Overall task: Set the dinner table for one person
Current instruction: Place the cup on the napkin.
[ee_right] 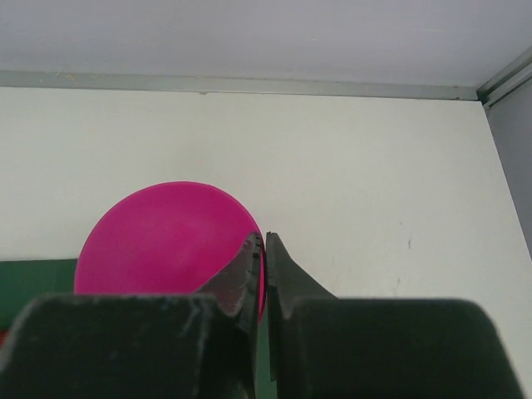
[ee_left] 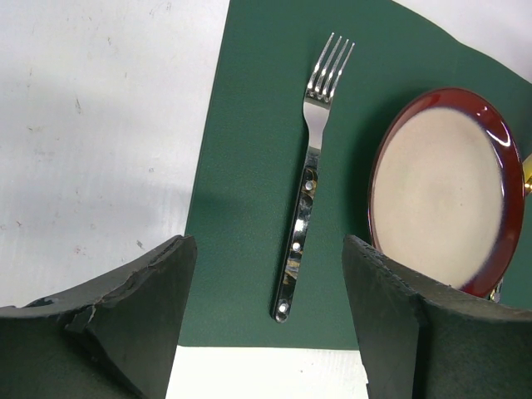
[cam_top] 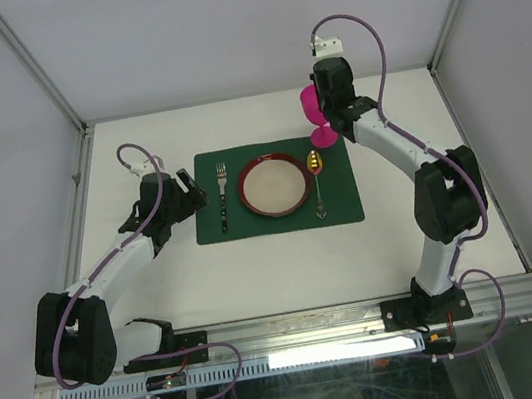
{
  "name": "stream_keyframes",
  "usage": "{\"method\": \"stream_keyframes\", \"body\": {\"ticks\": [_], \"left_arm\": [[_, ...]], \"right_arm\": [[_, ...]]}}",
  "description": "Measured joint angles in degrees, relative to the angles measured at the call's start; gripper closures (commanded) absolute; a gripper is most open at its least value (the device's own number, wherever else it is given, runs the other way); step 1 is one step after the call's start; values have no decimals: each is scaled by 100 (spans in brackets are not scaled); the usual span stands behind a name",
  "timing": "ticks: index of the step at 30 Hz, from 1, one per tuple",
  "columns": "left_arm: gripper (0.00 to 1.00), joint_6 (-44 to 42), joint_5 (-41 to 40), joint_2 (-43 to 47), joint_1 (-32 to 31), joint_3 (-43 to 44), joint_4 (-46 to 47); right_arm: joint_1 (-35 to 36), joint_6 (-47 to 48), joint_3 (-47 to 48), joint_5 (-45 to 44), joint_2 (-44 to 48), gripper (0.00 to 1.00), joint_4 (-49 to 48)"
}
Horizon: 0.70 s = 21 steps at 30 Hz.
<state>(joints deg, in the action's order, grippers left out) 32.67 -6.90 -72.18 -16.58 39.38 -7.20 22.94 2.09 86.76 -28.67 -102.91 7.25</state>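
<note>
The left pincer [ee_left: 266,249] stands apart over the fork [ee_left: 309,191] on the placemat [ee_left: 249,166]; right pincer [ee_right: 264,243] clamped on the pink goblet [ee_right: 158,241].

The placemat [cam_top: 342,202] lies in the middle of the dinner table [cam_top: 257,272], somewhat nearer to its far edge. On the placemat's centre sits the plate [cam_top: 273,185], with the fork [cam_top: 224,198] left of it and the spoon [cam_top: 316,183] right of it. The goblet [cam_top: 317,115] is held over the placemat's far right corner.

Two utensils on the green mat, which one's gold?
The spoon, on the plate's right-arm side, has a gold bowl; the fork on the other side is plain silver steel.
</note>
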Motion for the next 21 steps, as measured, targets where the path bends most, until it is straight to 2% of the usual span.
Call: {"method": "stream_keyframes", "body": {"ticks": [21], "left_arm": [[27, 0, -2, 2, -37, 0, 0]], "right_arm": [[-57, -229, -68, 411, -74, 100, -216]]}}
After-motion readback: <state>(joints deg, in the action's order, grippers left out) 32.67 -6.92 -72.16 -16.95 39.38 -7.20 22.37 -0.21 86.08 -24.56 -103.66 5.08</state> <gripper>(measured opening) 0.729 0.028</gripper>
